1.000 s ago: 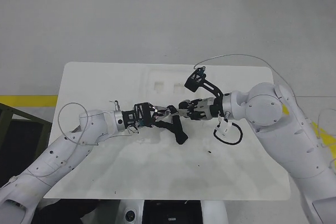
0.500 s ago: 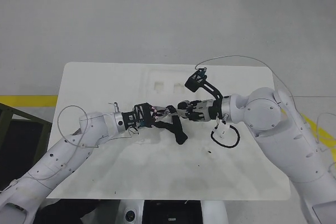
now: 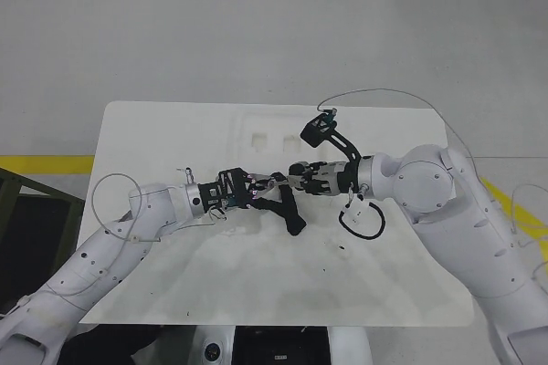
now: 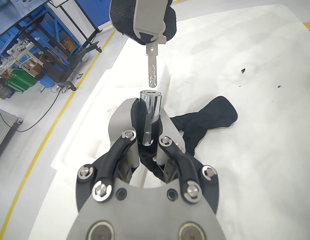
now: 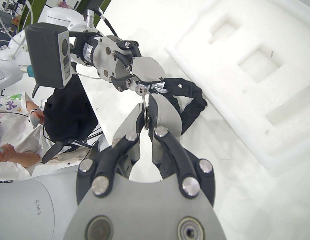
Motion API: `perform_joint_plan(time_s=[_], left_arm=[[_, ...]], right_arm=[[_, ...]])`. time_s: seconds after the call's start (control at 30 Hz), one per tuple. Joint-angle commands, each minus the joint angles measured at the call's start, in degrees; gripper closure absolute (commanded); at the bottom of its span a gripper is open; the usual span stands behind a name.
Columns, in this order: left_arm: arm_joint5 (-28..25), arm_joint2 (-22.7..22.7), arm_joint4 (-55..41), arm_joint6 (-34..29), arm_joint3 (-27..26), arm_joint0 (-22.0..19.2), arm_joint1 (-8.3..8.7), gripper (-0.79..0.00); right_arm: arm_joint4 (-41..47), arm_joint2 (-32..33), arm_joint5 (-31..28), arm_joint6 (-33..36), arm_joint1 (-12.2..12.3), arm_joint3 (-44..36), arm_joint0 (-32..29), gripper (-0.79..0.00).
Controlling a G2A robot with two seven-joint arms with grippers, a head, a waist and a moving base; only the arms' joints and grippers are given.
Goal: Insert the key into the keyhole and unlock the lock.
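Note:
My left gripper (image 4: 146,109) is shut on a chrome lock cylinder (image 4: 150,106), with the keyhole face toward the other arm. A black sleeved cable (image 4: 207,123) hangs from the lock down onto the table. My right gripper (image 5: 147,106) is shut on the head of a silver key (image 4: 151,68). The key's blade points at the keyhole, its tip a small gap short of the lock face. In the top view the left gripper (image 3: 254,188) and right gripper (image 3: 290,179) meet nose to nose above the table's middle, with the lock (image 3: 268,185) between them.
A white foam tray (image 3: 274,137) with rectangular pockets lies at the back of the white table (image 3: 393,274), just behind the grippers. The black cable's loose end (image 3: 292,219) rests in front of them. A few dark specks (image 3: 342,245) mark the tabletop.
The right arm has shifted slightly left, bringing the key closer to the lock. The left arm has barely moved.

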Motion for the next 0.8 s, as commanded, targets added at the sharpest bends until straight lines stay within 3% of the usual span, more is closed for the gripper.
perform_joint_plan(time_s=[0.0, 0.77], left_arm=[[0.01, 0.01, -0.01, 0.01, 0.00, -0.01, 0.01, 0.000], [0.01, 0.01, -0.01, 0.01, 0.00, -0.01, 0.01, 0.000]], right_arm=[[-0.04, -0.04, 0.14, -0.09, -0.02, -0.01, 0.03, 0.000], [-1.29, -1.62, 1.51, 0.10, -0.53, -0.14, 1.13, 0.000]])
